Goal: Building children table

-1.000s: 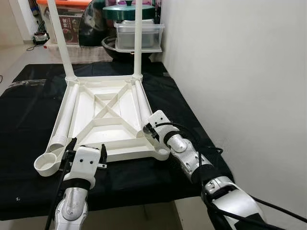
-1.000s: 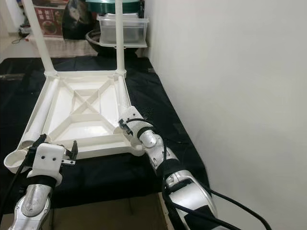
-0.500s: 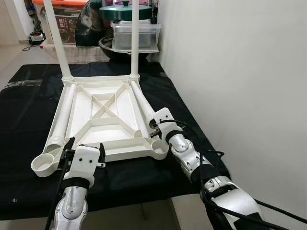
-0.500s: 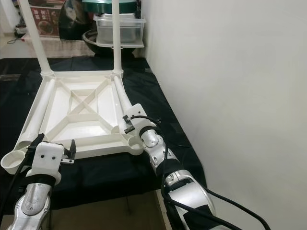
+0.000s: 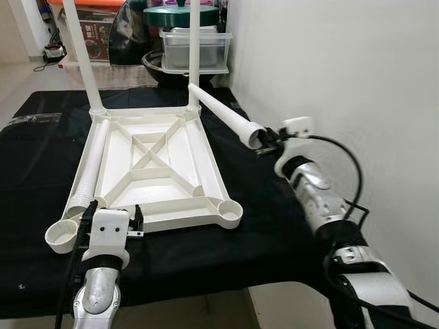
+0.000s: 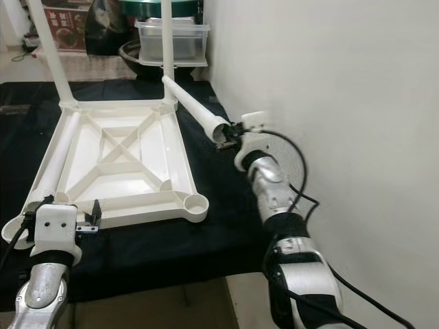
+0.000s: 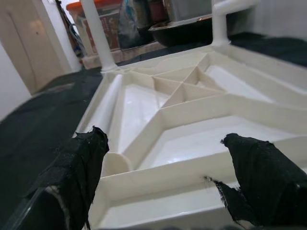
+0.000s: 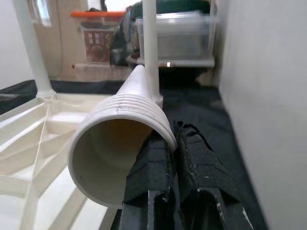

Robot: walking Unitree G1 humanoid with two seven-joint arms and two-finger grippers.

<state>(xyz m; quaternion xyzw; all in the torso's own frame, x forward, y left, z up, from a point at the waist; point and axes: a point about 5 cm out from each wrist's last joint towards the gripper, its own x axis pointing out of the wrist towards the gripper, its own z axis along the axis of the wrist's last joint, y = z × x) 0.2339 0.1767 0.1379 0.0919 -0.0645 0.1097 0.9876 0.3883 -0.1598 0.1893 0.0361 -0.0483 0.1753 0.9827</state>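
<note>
A white plastic table top (image 5: 180,218) lies upside down on a black-covered surface. Two white legs (image 5: 79,48) (image 5: 195,62) stand upright in its far corner sockets. A third leg (image 5: 92,161) lies along its left side. My right gripper (image 5: 264,141) is shut on the rim of the wide open end of a fourth leg (image 5: 223,113), held in the air over the top's right edge, its thin end pointing toward the far right corner. In the right wrist view the fingers (image 8: 158,163) pinch that rim (image 8: 120,120). My left gripper (image 5: 113,218) is open at the top's near edge, its fingers (image 7: 81,158) apart.
Both near corner sockets (image 5: 230,209) (image 5: 62,234) hold nothing. A white wall (image 5: 343,68) runs close along the right. Behind the surface stand a clear plastic box (image 5: 175,51) with a green lid, a dark bowl and an orange-lidded bin. The cloth's front edge is near my arms.
My right gripper has lifted the leg off the table top's right side, up and to the right. The left gripper has shifted slightly left along the near edge.
</note>
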